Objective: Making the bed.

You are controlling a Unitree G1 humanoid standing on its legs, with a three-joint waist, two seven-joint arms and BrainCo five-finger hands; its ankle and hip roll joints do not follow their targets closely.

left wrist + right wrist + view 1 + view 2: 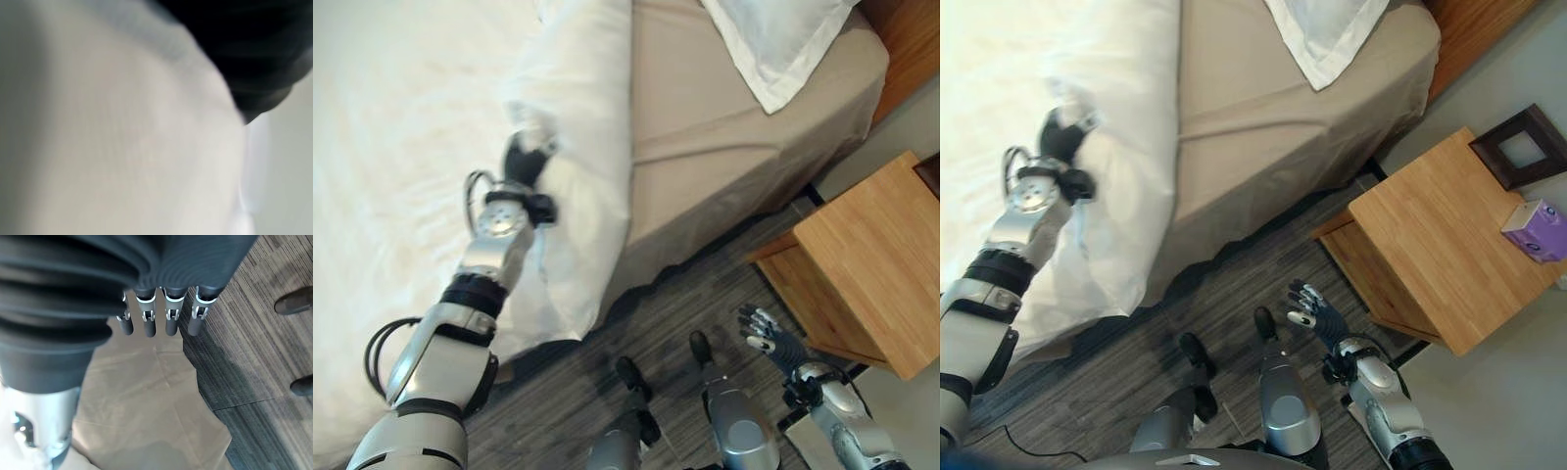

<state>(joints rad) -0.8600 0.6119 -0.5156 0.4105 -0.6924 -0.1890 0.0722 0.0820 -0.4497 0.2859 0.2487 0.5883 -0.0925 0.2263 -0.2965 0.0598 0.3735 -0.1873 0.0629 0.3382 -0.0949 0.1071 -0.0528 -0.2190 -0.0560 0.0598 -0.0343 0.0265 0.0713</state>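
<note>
Low over the floor, right hand (1317, 311) is hanging idle, fingers apart. Farther out, left hand (524, 157) is burying itself in the white duvet (578, 117) at the bed (724, 127) edge; grip undeterminable. Advice: pull evenly toward pillow (783, 39).
</note>
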